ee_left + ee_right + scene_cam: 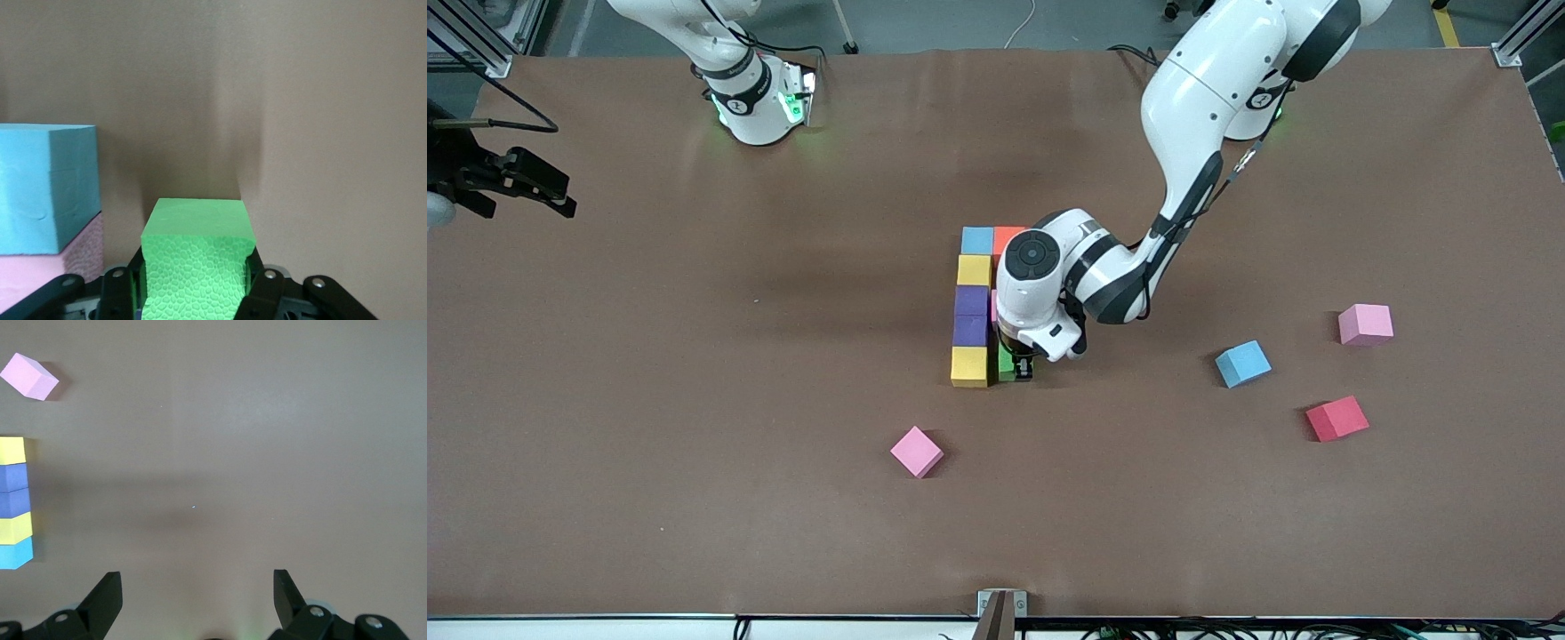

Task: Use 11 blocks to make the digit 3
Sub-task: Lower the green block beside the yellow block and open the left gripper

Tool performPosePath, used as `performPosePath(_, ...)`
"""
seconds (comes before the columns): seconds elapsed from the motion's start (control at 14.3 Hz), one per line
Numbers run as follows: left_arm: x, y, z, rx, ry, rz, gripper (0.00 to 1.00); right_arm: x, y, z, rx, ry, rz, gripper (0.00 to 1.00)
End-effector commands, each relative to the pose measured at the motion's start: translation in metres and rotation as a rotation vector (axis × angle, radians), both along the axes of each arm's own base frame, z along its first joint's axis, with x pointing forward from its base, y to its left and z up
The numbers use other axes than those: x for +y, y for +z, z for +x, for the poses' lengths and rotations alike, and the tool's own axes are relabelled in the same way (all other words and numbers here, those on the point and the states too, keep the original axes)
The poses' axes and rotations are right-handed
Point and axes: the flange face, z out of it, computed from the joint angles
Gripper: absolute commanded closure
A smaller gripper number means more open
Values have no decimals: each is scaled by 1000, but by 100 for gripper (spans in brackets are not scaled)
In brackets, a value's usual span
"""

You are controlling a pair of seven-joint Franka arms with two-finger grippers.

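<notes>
- Five blocks make a straight column mid-table: blue (977, 240) farthest from the front camera, then yellow (974, 270), two purple (971, 302), and yellow (969, 365) nearest.
- Orange block (1009, 236) touches the blue one, on the side toward the left arm's end.
- Green block (197, 257) is pinched between the closed fingers of the left gripper (1018, 366), just beside the nearest yellow block.
- Loose blocks lie apart: pink (917, 452) nearer the camera; blue (1243, 364), red (1336, 418) and pale pink (1365, 324) toward the left arm's end.
- Right gripper (197, 597) waits over bare table (694, 356), fingers spread wide, holding nothing.
</notes>
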Motion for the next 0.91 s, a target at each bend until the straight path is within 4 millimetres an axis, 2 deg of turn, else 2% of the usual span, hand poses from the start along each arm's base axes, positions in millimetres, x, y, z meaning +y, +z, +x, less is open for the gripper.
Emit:
performPosePath(0.0, -10, 1, 7, -43, 6, 5, 89, 0, 1, -14, 18, 6, 29, 0)
performPosePath(0.35, -13, 0, 10, -48, 6, -2, 89, 13, 6, -15, 18, 35, 26, 0)
performPosePath(0.84, -17, 1, 14, -54, 10, -14, 87, 11, 6, -20, 47, 46, 18, 0)
